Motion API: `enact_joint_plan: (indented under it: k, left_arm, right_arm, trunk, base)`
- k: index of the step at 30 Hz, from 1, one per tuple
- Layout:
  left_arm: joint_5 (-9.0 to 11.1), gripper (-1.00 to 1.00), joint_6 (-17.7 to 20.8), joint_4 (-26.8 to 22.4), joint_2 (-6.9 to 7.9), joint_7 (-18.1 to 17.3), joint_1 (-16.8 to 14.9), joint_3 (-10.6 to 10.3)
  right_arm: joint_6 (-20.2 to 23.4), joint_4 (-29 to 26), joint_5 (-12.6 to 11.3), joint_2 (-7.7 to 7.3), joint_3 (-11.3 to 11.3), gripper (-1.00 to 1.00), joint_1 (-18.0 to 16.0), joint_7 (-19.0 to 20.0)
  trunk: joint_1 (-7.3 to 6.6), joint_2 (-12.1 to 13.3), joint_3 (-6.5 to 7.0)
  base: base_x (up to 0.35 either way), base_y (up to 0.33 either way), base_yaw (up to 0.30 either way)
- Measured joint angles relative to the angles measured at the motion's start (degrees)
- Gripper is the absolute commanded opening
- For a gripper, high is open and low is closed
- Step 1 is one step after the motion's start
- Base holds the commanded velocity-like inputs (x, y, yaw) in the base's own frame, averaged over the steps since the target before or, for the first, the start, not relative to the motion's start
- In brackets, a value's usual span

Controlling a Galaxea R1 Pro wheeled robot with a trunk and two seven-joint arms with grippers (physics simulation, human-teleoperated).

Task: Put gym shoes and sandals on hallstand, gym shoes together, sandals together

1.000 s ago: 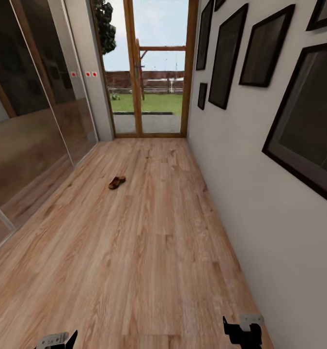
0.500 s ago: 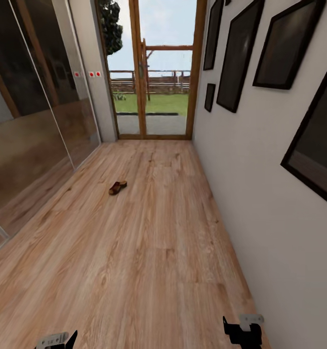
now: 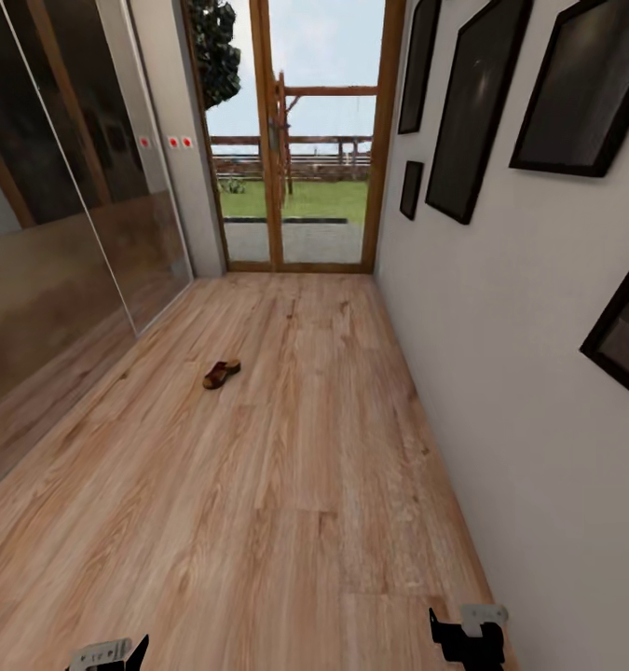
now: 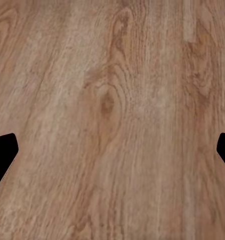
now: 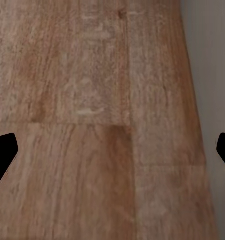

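Floor point(image 3: 286, 485): light-brown wood-grain planks — running to a glazed door.
On floor: one sandal point(image 3: 221, 375) — dark brown, tan insole, lying left of centre, alone.

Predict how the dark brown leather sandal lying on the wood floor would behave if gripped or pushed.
The dark brown leather sandal lies low and flat, so it probably won't roll or tip. On the smooth plank floor it would likely slide. Its open upper may flex; stiffness can't be judged from afar.

A wood-framed glass door point(image 3: 295, 140) closes the far end, with lawn point(image 3: 300, 198), a fence point(image 3: 286, 163) and a tree point(image 3: 211, 51) beyond. Dark framed pictures point(image 3: 472, 102) hang on the white wall point(image 3: 500, 373) at right; glossy sliding panels point(image 3: 62, 233) line the left
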Motion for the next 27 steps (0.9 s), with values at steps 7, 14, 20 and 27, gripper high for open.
enact_joint_plan:
  k: [7, 14, 20, 27]
  left_arm:
    - [0.0, 1.00, 0.0, 0.0, -0.02, 0.0, 0.0, 0.0]
    - [0.0, 1.00, 0.0, 0.0, -0.01, 0.0, 0.0, 0.0]
    - [0.0, 1.00, 0.0, 0.0, 0.00, 0.0, 0.0, 0.0]
    - [0.0, 1.00, 0.0, 0.0, 0.01, 0.0, 0.0, 0.0]
  right_arm:
    - [0.0, 0.0, 0.0, -0.01, 0.0, 1.00, 0.0, 0.0]
    - [0.0, 0.0, 0.0, -0.07, 0.0, 1.00, 0.0, 0.0]
    - [0.1, 0.0, 0.0, -0.07, 0.0, 1.00, 0.0, 0.0]
    - [0.1, 0.0, 0.0, -0.02, 0.0, 1.00, 0.0, 0.0]
  trunk:
    - [0.00, 0.0, 0.00]
    - [0.00, 0.0, 0.00]
    - [0.00, 0.0, 0.00]
    - [0.00, 0.0, 0.00]
  base:
    - [0.339, -0.002, 0.000]
    - [0.339, 0.000, 0.000]
    - [0.339, 0.000, 0.000]
    - [0.339, 0.000, 0.000]
